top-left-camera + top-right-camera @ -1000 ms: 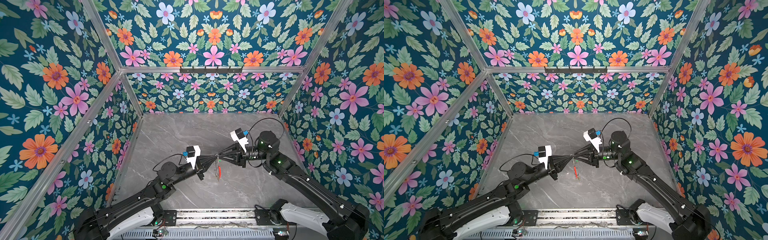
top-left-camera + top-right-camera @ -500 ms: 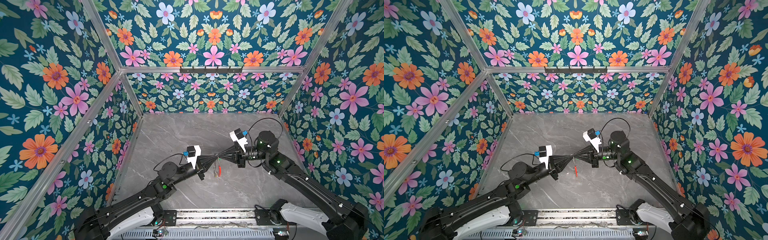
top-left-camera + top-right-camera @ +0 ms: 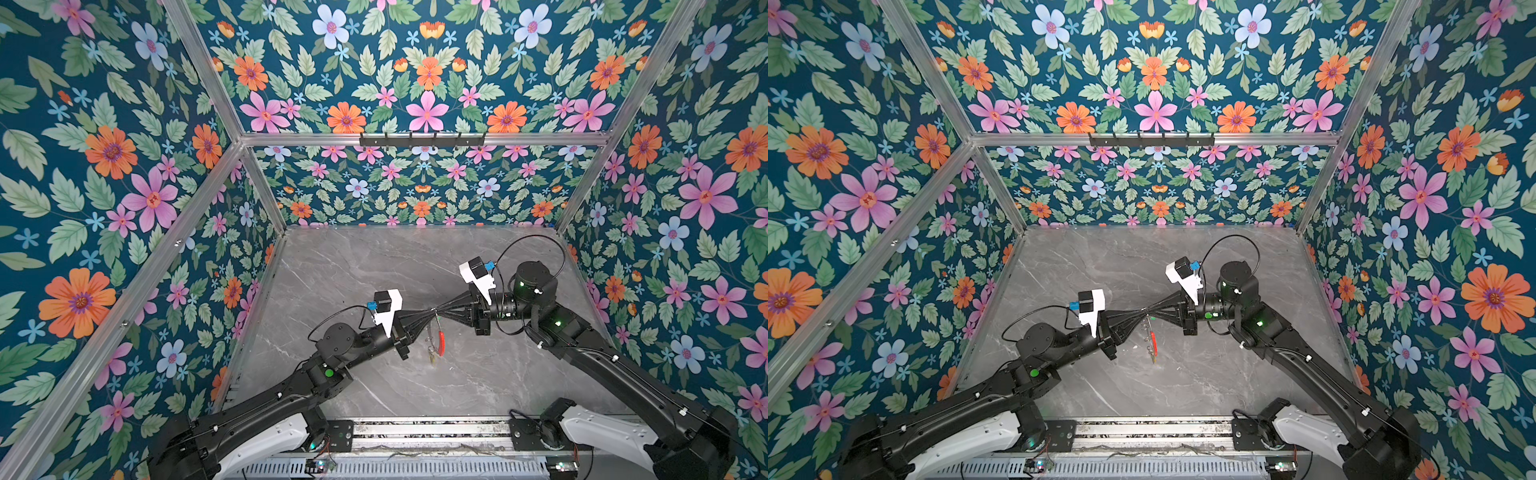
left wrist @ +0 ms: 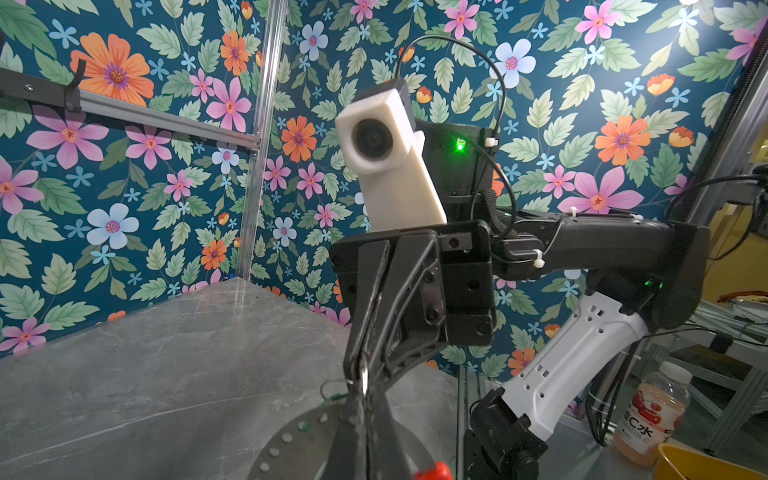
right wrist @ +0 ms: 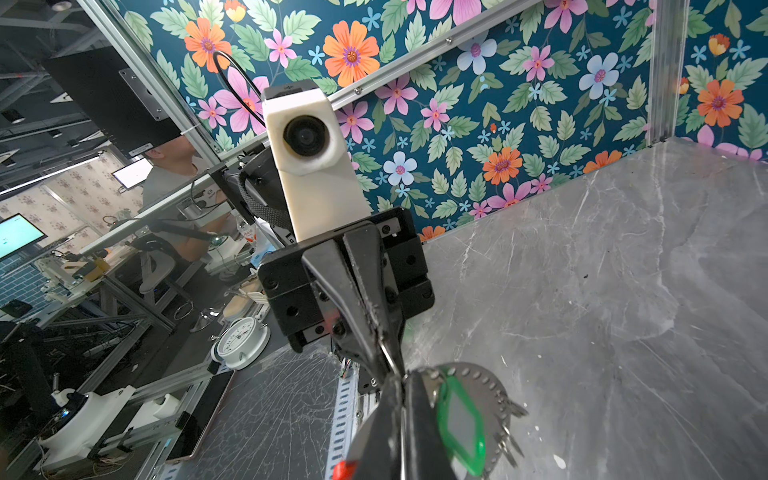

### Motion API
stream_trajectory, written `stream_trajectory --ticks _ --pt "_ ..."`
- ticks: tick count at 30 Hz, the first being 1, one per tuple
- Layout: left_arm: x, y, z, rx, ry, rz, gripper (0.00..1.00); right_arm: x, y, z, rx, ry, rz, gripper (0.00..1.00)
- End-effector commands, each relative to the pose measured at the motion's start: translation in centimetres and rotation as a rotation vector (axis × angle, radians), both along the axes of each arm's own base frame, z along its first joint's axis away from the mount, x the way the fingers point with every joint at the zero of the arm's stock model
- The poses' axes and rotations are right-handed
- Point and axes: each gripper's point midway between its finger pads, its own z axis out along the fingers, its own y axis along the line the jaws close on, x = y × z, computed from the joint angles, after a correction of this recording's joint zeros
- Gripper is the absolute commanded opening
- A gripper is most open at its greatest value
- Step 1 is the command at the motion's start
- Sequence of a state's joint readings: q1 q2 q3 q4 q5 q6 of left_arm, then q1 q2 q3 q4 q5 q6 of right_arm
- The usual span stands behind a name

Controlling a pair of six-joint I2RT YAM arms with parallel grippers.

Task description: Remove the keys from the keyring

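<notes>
Keyring [image 3: 439, 340] hangs edge-on above the table [image 3: 374, 270], with the left gripper [image 3: 429, 312] and right gripper [image 3: 441, 311] clenched tip to tip on its top rim. I'd hold firm with the left, regrip the green-tagged key [image 5: 461, 424] with the right, and work it off slowly without twisting.

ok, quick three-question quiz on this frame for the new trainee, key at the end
1. True or false: the keyring lies flat on the table.
2. The plastic tag seen in the right wrist view is: A blue, B green, C white.
3. What colour is the arc segment on the keyring's rim?
Key: 1 false, it hangs above the table where the left gripper and right gripper meet; 2 B; 3 red.
</notes>
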State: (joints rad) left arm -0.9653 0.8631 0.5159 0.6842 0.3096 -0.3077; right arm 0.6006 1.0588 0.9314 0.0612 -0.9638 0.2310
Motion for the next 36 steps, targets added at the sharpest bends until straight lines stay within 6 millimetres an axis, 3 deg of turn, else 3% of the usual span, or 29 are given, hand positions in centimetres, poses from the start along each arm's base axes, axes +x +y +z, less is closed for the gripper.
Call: stream_trajectory --ticks 1,6,13,21,26,33,36 --pt "0.2 0.4 0.7 -0.011 0.011 0.019 0.31 0.2 -0.1 -0.1 -0.023 -0.015 -0.023 0.00" --pt "0.1 1.0 0.4 0.018 0.069 0.002 0.38 0.8 -0.5 -1.0 -0.103 -0.007 -0.066 0.00" --pt "0.9 1.0 0.0 0.102 0.170 -0.119 0.39 1.1 -0.9 -1.7 -0.205 -0.003 -0.078 0.00" --pt "-0.2 -0.6 -0.2 0.207 0.212 -0.252 0.34 1.5 -1.1 -1.9 -0.267 -0.013 -0.094 0.00" --pt "0.2 -1.0 -0.6 0.245 0.237 -0.248 0.24 1.6 -1.2 -1.9 -0.278 -0.015 -0.095 0.00" --pt "0.8 -1.2 -0.7 0.267 0.240 -0.226 0.28 1.4 -1.1 -1.7 -0.277 -0.022 -0.087 0.00" --pt "0.7 -1.6 -0.7 0.278 0.250 -0.249 0.20 1.4 -0.9 -1.8 -0.289 -0.026 -0.083 0.00"
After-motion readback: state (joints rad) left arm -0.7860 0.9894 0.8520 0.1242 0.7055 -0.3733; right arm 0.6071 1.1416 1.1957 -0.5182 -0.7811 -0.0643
